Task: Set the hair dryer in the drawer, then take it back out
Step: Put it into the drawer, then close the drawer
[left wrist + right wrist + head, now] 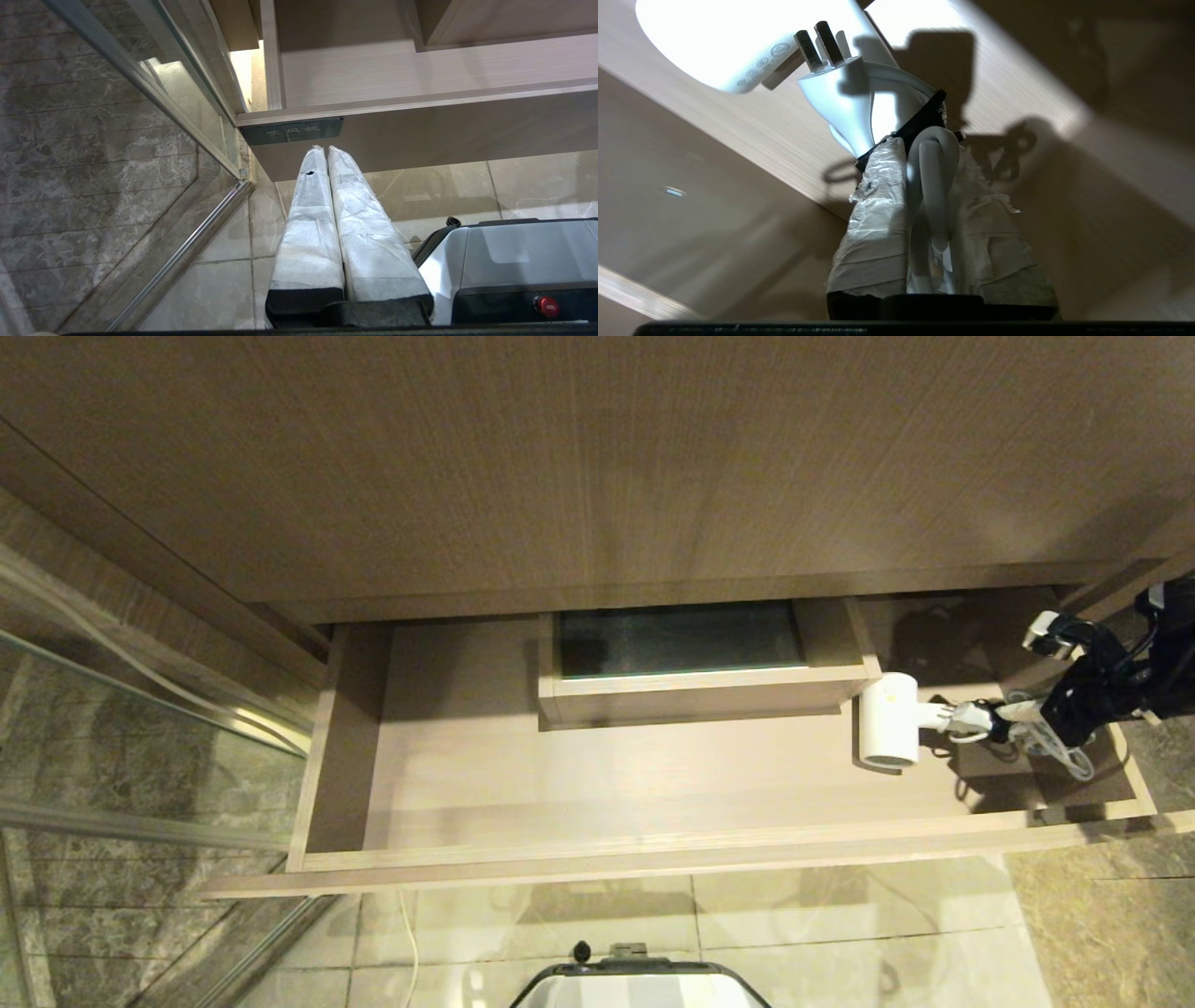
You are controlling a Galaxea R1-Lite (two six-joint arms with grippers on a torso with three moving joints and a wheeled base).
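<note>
White, smooth-barrelled hair dryer (889,721) lies in the wood-grain drawer (616,859); right pincer (976,719) pinches its cord; left pincer (327,154) pressed together above floor tiles (467,186).

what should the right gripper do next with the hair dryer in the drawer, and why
Probably let go of it. The right gripper has its fingers closed around the bundled cord, while the hair dryer lies on the floor of the open drawer, beside the boxed cut-out. The left gripper is parked, shut.
</note>
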